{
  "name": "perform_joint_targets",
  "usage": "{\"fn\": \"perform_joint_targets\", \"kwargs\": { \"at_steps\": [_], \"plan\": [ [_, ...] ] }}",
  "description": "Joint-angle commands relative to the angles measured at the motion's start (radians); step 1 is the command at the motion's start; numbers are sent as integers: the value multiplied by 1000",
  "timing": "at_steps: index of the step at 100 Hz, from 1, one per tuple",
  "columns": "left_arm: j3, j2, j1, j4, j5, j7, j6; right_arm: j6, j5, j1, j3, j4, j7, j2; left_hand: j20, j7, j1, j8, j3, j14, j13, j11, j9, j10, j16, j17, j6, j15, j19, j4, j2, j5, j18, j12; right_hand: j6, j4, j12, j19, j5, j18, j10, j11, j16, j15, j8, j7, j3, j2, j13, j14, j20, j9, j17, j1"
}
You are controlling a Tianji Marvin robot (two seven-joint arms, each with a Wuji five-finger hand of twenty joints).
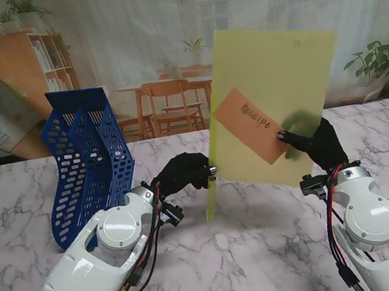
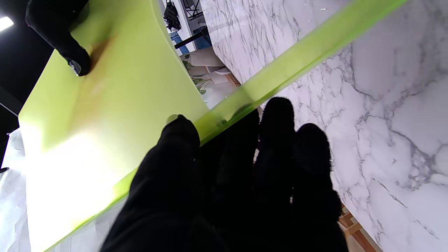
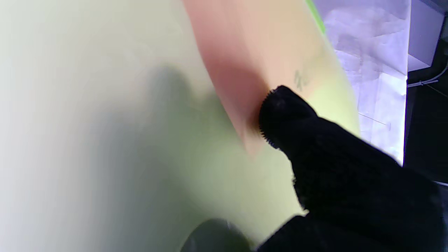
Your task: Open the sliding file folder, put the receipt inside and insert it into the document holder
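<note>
Folder point(image 1: 276, 94) upright between us: our left hand point(image 1: 182, 171) clamps its spine, our right hand point(image 1: 315, 142) pinches its near corner over the receipt point(image 1: 251, 125); holder point(image 1: 88, 159) stands left.

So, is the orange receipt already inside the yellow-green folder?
Inside: the orange paper receipt shows through the translucent yellow-green plastic folder, tinted by it, lying slanted within the folder's edges.
</note>
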Motion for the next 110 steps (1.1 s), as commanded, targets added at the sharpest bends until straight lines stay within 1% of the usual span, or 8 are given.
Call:
{"fn": "perform_joint_targets", "kwargs": {
  "at_steps": [1,25,37,56,74,95,110],
  "plan": [
    [0,0,-6,-20,3,-25,8,3,-18,-3,-10,23,-2,-2,-11,66,50,-1,30,22,27,15,40,-1,0,23,-46,24,58,15,22,66,-64,-10,-130,28,8,27,40,-22,-5,33,14,48,37,86,85,32,25,-40,15,-2,29,102],
    [-3,8,-16,-23,27,-47,28,27,-82,1,-23,44,1,3,-13,54,52,-12,18,30,20,-6,43,2,-15,6,-26,13,61,10,37,65,-47,-35,-127,27,10,35,46,-21,-5,35,19,63,36,86,89,28,25,-40,19,3,33,100],
    [-4,5,-19,-21,26,-40,33,44,-93,2,-32,49,6,5,-14,55,56,-11,16,33,27,-4,47,12,-17,15,-18,17,64,11,36,67,-50,-38,-124,27,11,37,49,-18,-1,35,21,69,36,85,91,25,26,-39,20,6,34,101],
    [-6,2,-30,-26,26,-33,43,70,-108,3,-44,53,18,8,-15,53,59,-12,14,35,28,-4,47,13,-21,20,-16,17,64,12,37,68,-51,-42,-121,27,15,42,53,-13,2,36,24,80,36,85,96,21,25,-35,23,9,37,101],
    [-2,2,-48,-26,31,-39,55,83,-132,3,-53,56,27,12,-18,52,61,-14,12,35,33,-4,51,17,-27,28,-11,18,64,13,37,71,-52,-47,-120,27,18,46,56,-11,5,37,27,91,37,85,99,18,25,-35,25,12,38,102],
    [2,1,-65,-24,30,-44,76,100,-164,-2,-60,57,54,21,-19,52,62,-15,12,39,38,-3,54,21,-30,32,-8,20,66,13,37,73,-48,-49,-116,26,24,55,62,-12,6,40,34,113,40,83,106,13,26,-38,32,17,41,100],
    [9,0,-70,-14,31,-44,77,98,-165,-2,-63,62,41,18,-18,50,63,-14,11,44,34,1,52,23,-29,28,-9,25,69,13,41,70,-45,-48,-117,25,26,57,61,-11,6,40,35,116,41,82,108,15,24,-39,33,16,41,97]
  ]
}}
